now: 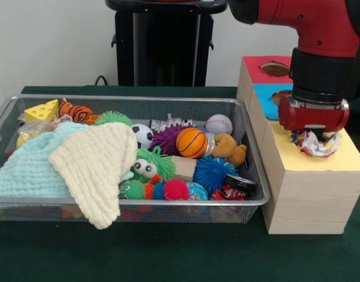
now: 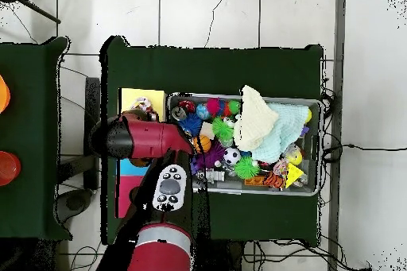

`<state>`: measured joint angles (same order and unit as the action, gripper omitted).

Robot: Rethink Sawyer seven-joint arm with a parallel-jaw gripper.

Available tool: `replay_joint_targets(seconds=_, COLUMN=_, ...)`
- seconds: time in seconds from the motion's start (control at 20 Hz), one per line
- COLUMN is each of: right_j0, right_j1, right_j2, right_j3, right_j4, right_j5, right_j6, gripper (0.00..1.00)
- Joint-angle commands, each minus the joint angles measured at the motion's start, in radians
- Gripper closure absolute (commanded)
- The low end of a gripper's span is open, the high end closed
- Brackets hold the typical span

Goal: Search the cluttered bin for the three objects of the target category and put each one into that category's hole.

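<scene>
Green cloth covers the table (image 1: 168, 252), with a white wall behind and my black pedestal (image 1: 165, 44) at the far side. From the front, the wire basket (image 1: 139, 201) sits on the left, crowded with toys: a cream knitted cloth (image 1: 97, 167) draped over its near rim on top of a pale blue cloth (image 1: 27, 170), a small basketball (image 1: 191, 143), a white baseball (image 1: 219, 124), a purple spiky ball (image 1: 166, 138), a blue spiky ball (image 1: 213, 172), a green googly-eyed toy (image 1: 149, 166), a soccer ball (image 1: 143, 136), a cheese wedge (image 1: 42, 110) and a striped tiger toy (image 1: 74, 111). Just right of the basket stands the pale wooden box (image 1: 309, 200), its top split into red, blue and yellow panels. My pincer (image 1: 312, 141) hangs low over the yellow panel (image 1: 345, 158), and a crumpled wrapper (image 1: 312, 144) with coloured print sits right under it on that panel. I cannot tell how my pincer's tips stand, as the red housing hides them.

From overhead, my red arm (image 2: 147, 139) reaches across the box, covering most of it; the yellow panel (image 2: 157, 101) shows beside the basket's (image 2: 314, 101) short end. The wrapper (image 2: 141, 106) peeks out by my arm. Both cloths lie towards the basket's end away from the box. Pale floor tiles (image 2: 238, 17) surround the table.
</scene>
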<state>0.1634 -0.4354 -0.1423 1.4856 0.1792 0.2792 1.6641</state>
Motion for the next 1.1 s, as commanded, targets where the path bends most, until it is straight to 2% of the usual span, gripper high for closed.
replay_joint_targets(seconds=0.05, right_j0=-0.018, right_j1=0.199, right_j2=0.074, right_j3=0.045, right_j4=-0.019, right_j5=-0.008, right_j6=0.155, gripper=1.0)
replay_joint_targets(seconds=0.25, right_j0=-0.037, right_j1=0.234, right_j2=0.102, right_j3=0.041, right_j4=-0.007, right_j5=-0.031, right_j6=0.161, gripper=1.0)
replay_joint_targets(seconds=0.4, right_j0=-0.051, right_j1=0.253, right_j2=0.125, right_j3=0.048, right_j4=-0.005, right_j5=-0.085, right_j6=0.175, gripper=1.0)
replay_joint_targets(seconds=0.55, right_j0=-0.031, right_j1=0.244, right_j2=0.1, right_j3=0.051, right_j4=0.001, right_j5=-0.083, right_j6=0.194, gripper=1.0)
replay_joint_targets(seconds=0.85, right_j0=0.015, right_j1=0.144, right_j2=0.031, right_j3=0.089, right_j4=0.008, right_j5=0.025, right_j6=0.212, gripper=1.0)
replay_joint_targets(seconds=1.1, right_j0=0.023, right_j1=0.059, right_j2=0.012, right_j3=0.124, right_j4=0.011, right_j5=0.077, right_j6=0.213, gripper=1.0)
